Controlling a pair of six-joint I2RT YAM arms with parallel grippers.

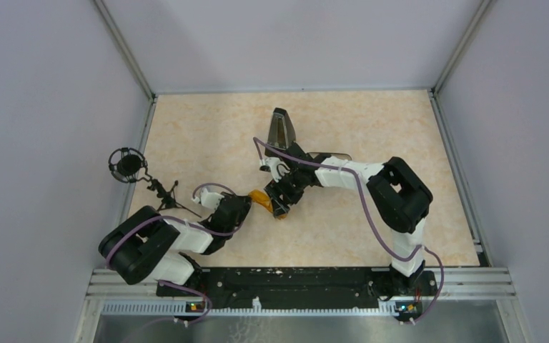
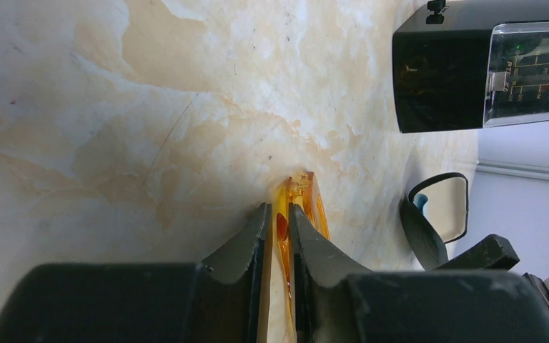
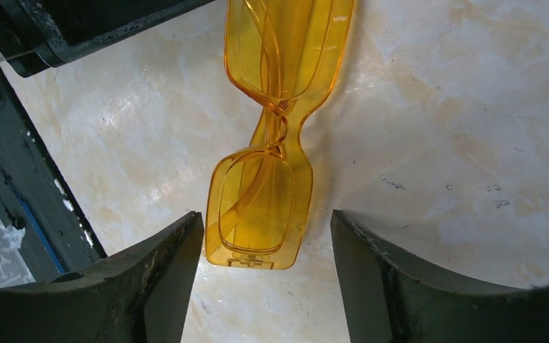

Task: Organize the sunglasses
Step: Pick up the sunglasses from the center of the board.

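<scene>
The sunglasses [image 3: 271,143] are folded, with translucent orange-yellow lenses and frame. They sit low over the marble tabletop between the two arms, and they show as an orange patch in the top view [image 1: 261,196]. My left gripper [image 2: 279,214] is shut on one end of them, the frame [image 2: 307,193] edge-on between its fingers; it also shows in the top view [image 1: 249,202]. My right gripper [image 3: 266,214] is open, and the other lens end lies between its fingertips [image 3: 179,250] without touching them. It hangs over the glasses in the top view [image 1: 280,204].
A black glasses case [image 1: 283,128] stands open behind the right gripper; it shows with something blue inside it in the left wrist view [image 2: 429,214]. A microphone on a small tripod [image 1: 127,164] stands at the left edge. Walls enclose the table.
</scene>
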